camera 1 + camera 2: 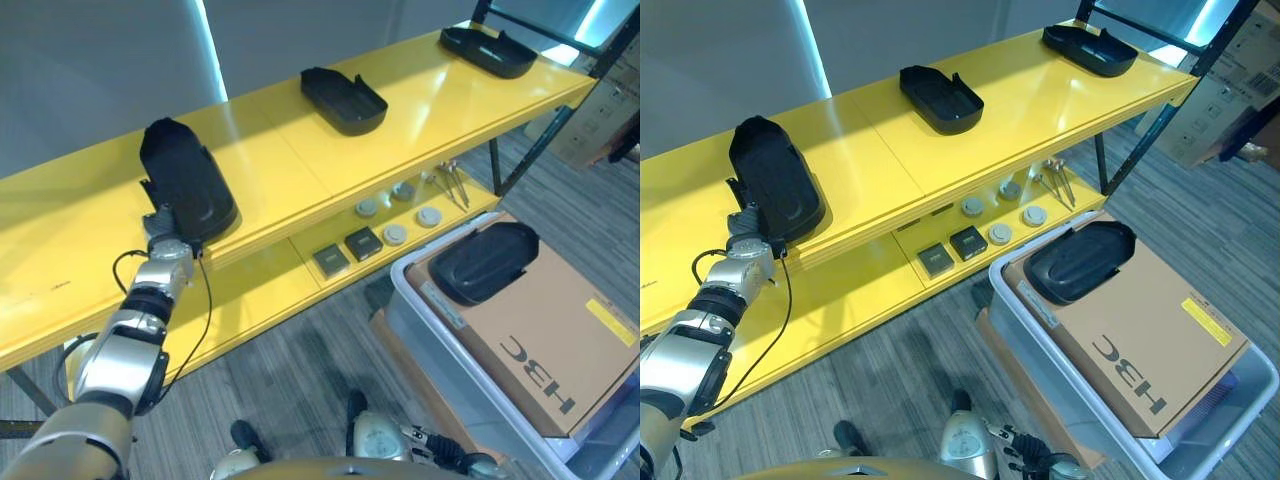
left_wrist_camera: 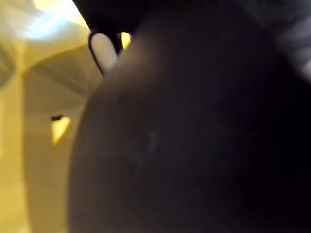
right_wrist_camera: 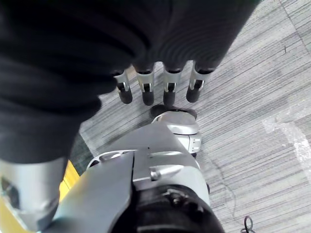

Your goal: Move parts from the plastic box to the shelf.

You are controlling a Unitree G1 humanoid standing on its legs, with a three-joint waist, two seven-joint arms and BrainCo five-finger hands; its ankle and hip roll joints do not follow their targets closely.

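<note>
Left robot hand [image 1: 165,222] under part [image 1: 185,180] on shelf [image 1: 300,170]; gripping it. Part should be seated flat before release. Right robot hand [image 3: 158,90] relaxed, empty.

**Black parts: three on the yellow shelf, one in the plastic box**

The shelf [image 1: 300,170] is yellow, with two tiers, running from lower left to upper right of the frame. Three black moulded parts lie on its top tier, well apart. The left part [image 1: 185,180] is rounded side up, near the shelf's front edge at centre left. The middle part [image 1: 343,99] lies hollow side up, at upper centre. The far part [image 1: 488,49] lies hollow side up at upper right. The plastic box [image 1: 440,340], pale and translucent, stands on the floor at lower right; a fourth part [image 1: 484,262] rests on a brown carton inside it, tilted, hollow side up.
</note>
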